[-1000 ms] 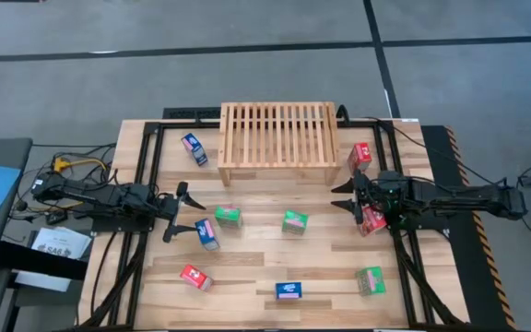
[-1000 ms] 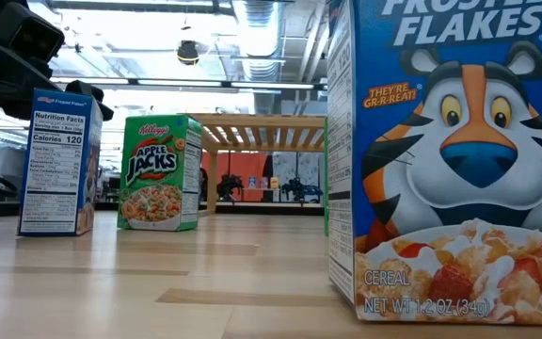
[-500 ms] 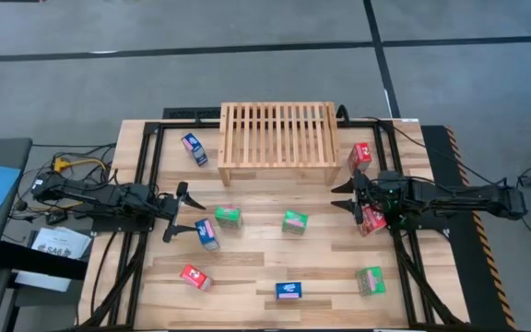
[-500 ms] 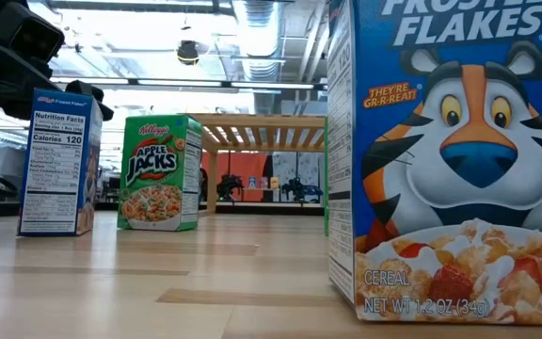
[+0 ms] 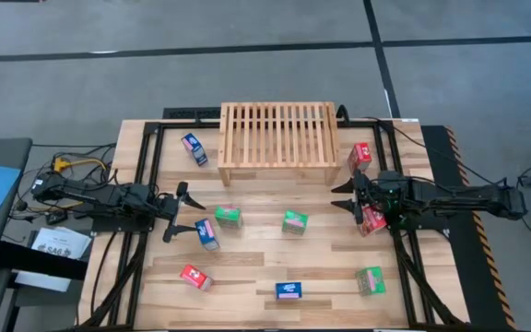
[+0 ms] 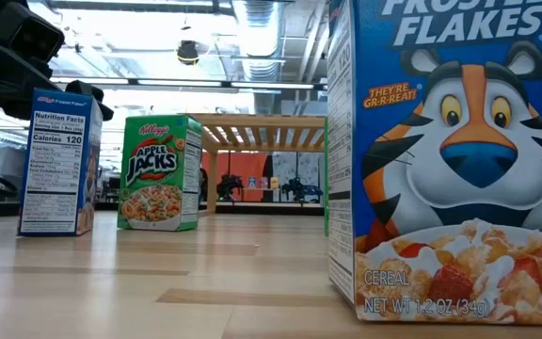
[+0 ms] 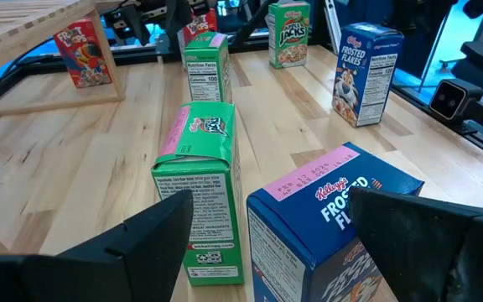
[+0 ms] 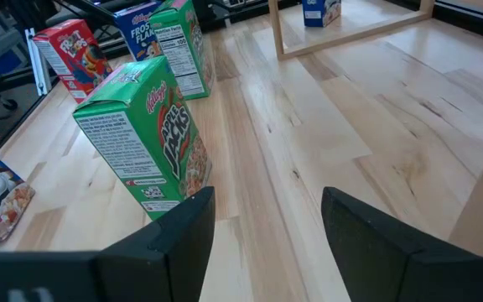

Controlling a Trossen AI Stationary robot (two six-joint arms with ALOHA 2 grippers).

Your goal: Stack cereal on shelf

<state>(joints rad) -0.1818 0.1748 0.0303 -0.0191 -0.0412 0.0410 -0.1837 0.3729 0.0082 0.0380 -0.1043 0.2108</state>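
- Left gripper: fingers wide, just beside a blue cereal box.
- Right gripper: fingers wide, near a red cereal box.
- Shelf at the table's far edge.

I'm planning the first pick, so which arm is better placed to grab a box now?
Left, probably. The left gripper is open right beside a blue box that shows in the lower middle of its wrist view. The right gripper, also open, is near a red box, but that box sits back under its wrist rather than ahead of its fingers.
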